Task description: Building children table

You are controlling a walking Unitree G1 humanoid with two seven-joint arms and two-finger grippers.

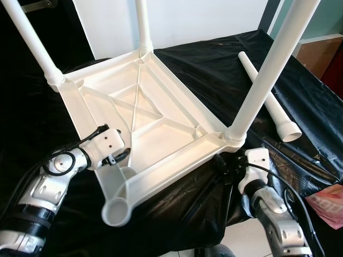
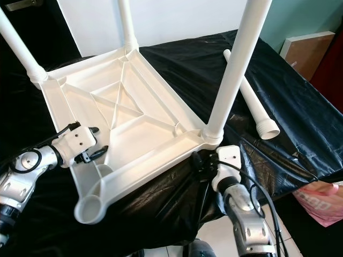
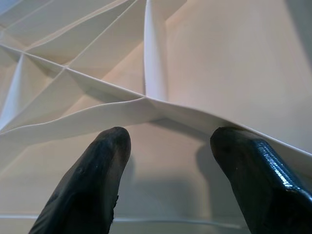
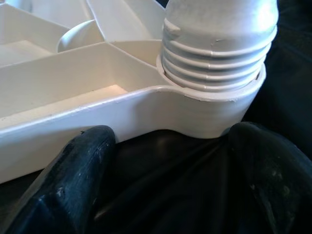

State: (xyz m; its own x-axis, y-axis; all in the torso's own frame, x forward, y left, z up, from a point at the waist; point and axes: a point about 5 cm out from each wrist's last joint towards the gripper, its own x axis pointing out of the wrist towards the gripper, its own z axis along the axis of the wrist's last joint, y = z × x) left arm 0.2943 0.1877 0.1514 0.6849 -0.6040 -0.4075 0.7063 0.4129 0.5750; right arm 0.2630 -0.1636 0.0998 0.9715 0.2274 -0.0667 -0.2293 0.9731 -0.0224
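A white plastic tabletop [image 1: 161, 134] lies upside down on black cloth. Three white legs stand screwed into its corners: back left [image 1: 33, 45], back [image 1: 143, 27] and front right [image 1: 262, 80]. The near corner socket [image 1: 117, 210] is empty. A loose leg [image 1: 268, 99] lies on the cloth to the right. My left gripper [image 1: 120, 155] is open over the ribbed underside, with a rib [image 3: 146, 105] just beyond its fingertips. Low beside the front right corner, my right gripper [image 1: 221, 160] is open, its fingers flanking the threaded leg base [image 4: 219, 53] without touching it.
Black cloth [image 1: 214, 64] covers the work surface and hangs over its near edge. A pink packet [image 1: 327, 206] lies at the right edge. A brown board [image 1: 321, 51] leans at the back right, and a white wall rises behind.
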